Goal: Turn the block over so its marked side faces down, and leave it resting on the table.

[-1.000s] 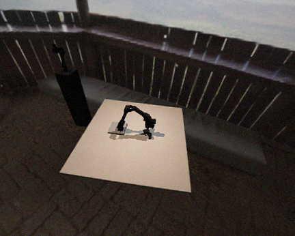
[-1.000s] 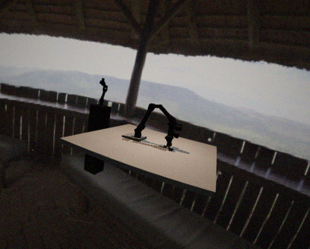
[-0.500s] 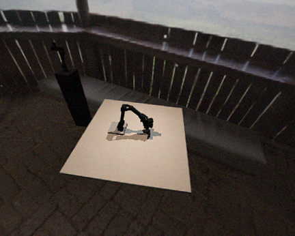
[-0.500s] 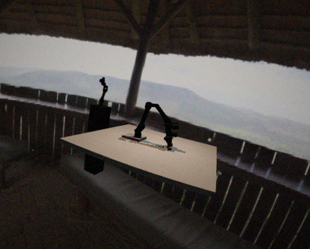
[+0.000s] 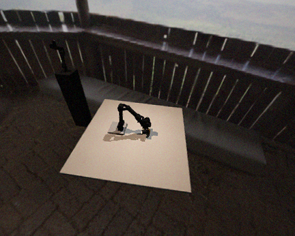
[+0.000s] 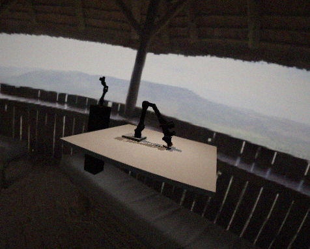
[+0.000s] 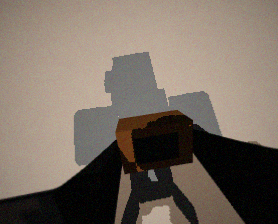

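Observation:
An orange-brown block (image 7: 155,142) with a dark marked face sits between my two black fingers in the wrist view. The dark face points toward the camera. My gripper (image 7: 152,137) (image 5: 147,132) (image 6: 169,143) is shut on the block and holds it a little above the pale table (image 5: 135,164) (image 6: 182,163) (image 7: 50,60), with its shadow on the surface below. In the top and exterior views the block is only a tiny orange speck at the fingertips.
The arm's base (image 5: 120,127) (image 6: 138,133) stands on a small plate near the table's middle. A dark pedestal (image 5: 73,98) (image 6: 98,118) with a second small robot arm stands beside the table's left edge. A wooden railing (image 5: 193,83) surrounds the area.

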Controlling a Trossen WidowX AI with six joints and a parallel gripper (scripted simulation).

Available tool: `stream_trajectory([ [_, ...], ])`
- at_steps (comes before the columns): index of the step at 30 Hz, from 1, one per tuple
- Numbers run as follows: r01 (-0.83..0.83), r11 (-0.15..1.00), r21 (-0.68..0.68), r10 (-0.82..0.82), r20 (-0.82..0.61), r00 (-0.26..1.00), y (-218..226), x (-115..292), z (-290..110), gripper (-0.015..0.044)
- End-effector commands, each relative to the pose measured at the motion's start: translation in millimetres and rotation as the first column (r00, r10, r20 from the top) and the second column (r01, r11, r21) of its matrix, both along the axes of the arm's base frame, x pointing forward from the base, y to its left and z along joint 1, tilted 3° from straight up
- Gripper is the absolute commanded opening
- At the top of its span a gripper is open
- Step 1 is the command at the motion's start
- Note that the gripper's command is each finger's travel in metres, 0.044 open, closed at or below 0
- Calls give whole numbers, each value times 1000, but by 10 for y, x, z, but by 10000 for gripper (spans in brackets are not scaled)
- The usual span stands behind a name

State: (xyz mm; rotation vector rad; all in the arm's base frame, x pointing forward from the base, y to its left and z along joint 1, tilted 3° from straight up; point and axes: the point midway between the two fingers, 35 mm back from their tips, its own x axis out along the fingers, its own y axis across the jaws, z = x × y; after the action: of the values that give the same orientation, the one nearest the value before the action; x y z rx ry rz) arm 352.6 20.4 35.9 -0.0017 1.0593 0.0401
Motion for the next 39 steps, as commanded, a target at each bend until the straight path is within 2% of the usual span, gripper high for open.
stream_trajectory([
  [1,5,1000,1,-5,30,1000,-4,15,38,0],
  [22,7,1000,8,-9,311,950,10,176,-306,0],
  [39,9,1000,20,-18,533,846,3,21,-301,0],
])
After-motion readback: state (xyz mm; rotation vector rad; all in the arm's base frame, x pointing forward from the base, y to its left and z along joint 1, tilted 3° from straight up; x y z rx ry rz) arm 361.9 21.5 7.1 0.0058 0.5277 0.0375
